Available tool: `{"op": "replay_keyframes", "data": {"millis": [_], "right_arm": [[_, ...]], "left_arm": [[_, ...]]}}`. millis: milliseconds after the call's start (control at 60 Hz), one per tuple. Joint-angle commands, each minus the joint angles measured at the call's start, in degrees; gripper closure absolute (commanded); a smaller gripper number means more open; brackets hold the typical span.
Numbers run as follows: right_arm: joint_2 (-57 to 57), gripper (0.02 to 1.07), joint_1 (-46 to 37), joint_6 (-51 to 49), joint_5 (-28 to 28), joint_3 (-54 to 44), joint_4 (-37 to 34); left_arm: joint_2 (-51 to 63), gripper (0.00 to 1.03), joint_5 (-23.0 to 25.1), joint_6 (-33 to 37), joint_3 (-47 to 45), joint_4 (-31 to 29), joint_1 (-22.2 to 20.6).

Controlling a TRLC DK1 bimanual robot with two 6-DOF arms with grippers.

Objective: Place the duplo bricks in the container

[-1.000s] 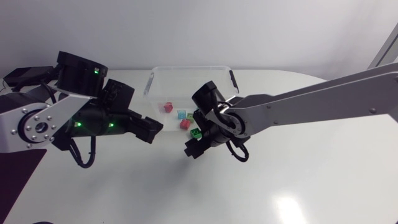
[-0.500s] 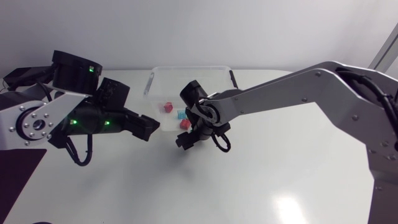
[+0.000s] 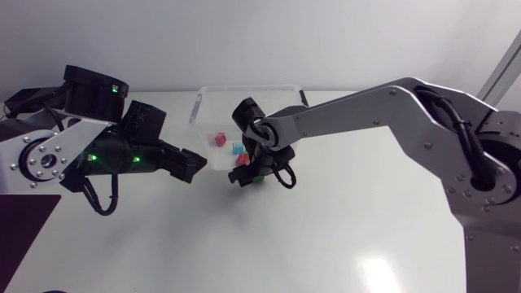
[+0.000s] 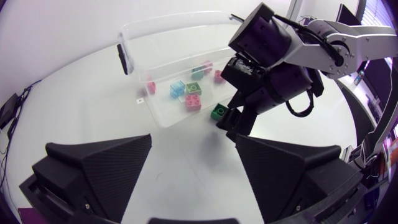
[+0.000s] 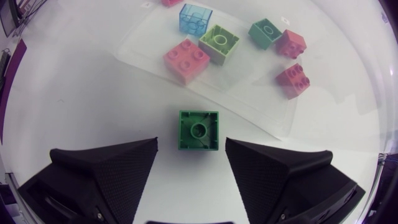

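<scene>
Just between right fingers (image 5: 106, 174): green brick (image 5: 199, 130)

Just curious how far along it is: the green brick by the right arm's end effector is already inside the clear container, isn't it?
Not inside: the green brick lies on the table just outside the clear container, by the right end effector, whose fingers are open. The right wrist view shows it.

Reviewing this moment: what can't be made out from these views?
Head view: the green brick is mostly hidden under the right tool.
Head view: the right arm's wrist covers some bricks in the container, so no count.
Right wrist view: one red brick is cut off by the edge.
Left wrist view: the right tool's body hides any contact with the green brick.
</scene>
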Motion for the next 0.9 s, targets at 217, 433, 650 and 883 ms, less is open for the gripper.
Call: {"op": "replay_keyframes", "data": {"millis": [217,433,650,883], "right_arm": [[3.8,0.53,-0.4,2.5,0.2,4.5,-3.2],[4.7,0.57,-0.4,2.9,0.3,5.8,-5.0],[4.7,0.69,-0.6,3.0,0.3,4.8,-4.7],[-6.8,0.71,0.5,2.2,0.3,-7.8,-1.2]], "left_arm": [[0.3,0.09,1.8,1.0,-0.5,0.2,0.9],[-0.3,0.09,2.0,1.0,-1.0,0.2,0.9],[-0.4,0.09,2.1,0.8,-1.6,0.2,0.6],[-2.0,0.09,2.0,0.7,-1.9,-0.6,0.5]]}}
